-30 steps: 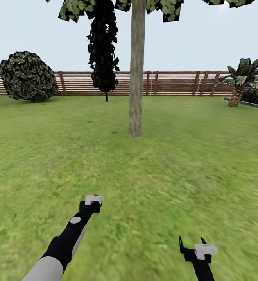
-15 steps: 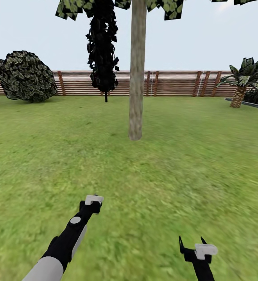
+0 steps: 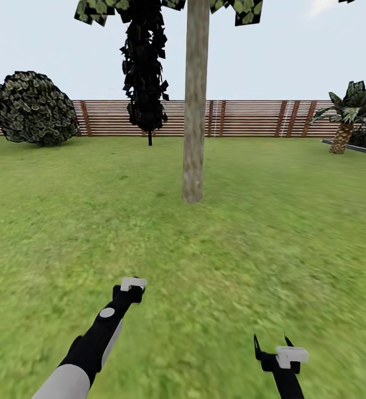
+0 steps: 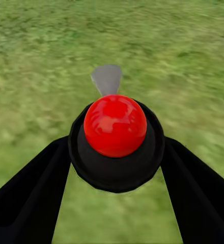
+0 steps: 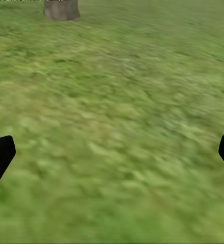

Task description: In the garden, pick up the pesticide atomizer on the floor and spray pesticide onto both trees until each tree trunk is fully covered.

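Your left end effector (image 4: 114,152) grips the atomizer (image 4: 115,133); your right end effector (image 3: 272,346) hangs open, trunk (image 3: 194,111) ahead.

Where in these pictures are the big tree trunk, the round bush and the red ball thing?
tree trunk (image 3: 194,111), head view, mid-height of the bark.
round bush (image 3: 34,108), head view, middle of its foliage.
red ball (image 4: 115,125), left wrist view, its shiny front.

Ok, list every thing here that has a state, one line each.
Left gripper: shut on the atomizer.
Atomizer: held, red cap toward the wrist camera.
Right gripper: open, empty, over grass.
Tree trunk: upright, no spray visible.
Fence: standing, unbroken.
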You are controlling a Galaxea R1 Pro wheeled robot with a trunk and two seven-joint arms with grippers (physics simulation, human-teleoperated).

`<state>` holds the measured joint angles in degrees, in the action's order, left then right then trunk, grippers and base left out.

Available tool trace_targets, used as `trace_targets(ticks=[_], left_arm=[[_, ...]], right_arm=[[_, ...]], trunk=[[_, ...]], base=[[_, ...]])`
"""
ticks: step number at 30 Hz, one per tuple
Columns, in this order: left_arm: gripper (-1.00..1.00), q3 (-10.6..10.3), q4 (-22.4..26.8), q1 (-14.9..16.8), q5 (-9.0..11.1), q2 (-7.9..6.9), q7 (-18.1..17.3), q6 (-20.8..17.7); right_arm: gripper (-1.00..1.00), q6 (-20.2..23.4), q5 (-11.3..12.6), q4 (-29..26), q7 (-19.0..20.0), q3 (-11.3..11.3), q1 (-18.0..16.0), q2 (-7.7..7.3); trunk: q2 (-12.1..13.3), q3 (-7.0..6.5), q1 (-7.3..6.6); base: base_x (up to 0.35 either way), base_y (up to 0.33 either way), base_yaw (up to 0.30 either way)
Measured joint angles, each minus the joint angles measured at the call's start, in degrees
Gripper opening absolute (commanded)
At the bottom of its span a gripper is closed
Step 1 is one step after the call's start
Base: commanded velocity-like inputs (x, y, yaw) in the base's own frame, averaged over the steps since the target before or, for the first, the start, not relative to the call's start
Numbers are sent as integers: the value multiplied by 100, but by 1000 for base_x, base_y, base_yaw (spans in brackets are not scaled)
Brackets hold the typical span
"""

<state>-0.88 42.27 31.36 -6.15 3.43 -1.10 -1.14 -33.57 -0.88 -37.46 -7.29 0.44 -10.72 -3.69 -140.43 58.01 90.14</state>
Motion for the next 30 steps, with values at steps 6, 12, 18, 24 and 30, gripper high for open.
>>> trace_targets(ticks=[6, 12, 18, 24, 30], left_arm=[[-100, 0, 0, 1, 0, 0, 0, 0], [-100, 0, 0, 0, 0, 0, 0, 0], [-100, 0, 0, -1, 0, 0, 0, 0], [-100, 0, 0, 1, 0, 4, 0, 0], [-100, 0, 0, 1, 0, 8, 0, 0]], right_arm=[[100, 0, 0, 0, 0, 0, 0, 0], [100, 0, 0, -1, 0, 0, 0, 0], [100, 0, 0, 1, 0, 0, 0, 0], [100, 0, -6, 2, 0, 0, 0, 0], [100, 0, -9, 2, 0, 0, 0, 0]], trunk=[[0, 0, 0], [0, 0, 0], [0, 0, 0], [0, 0, 0], [0, 0, 0]], base=[[338, 0, 0], [338, 0, 0], [338, 0, 0], [338, 0, 0], [338, 0, 0]])
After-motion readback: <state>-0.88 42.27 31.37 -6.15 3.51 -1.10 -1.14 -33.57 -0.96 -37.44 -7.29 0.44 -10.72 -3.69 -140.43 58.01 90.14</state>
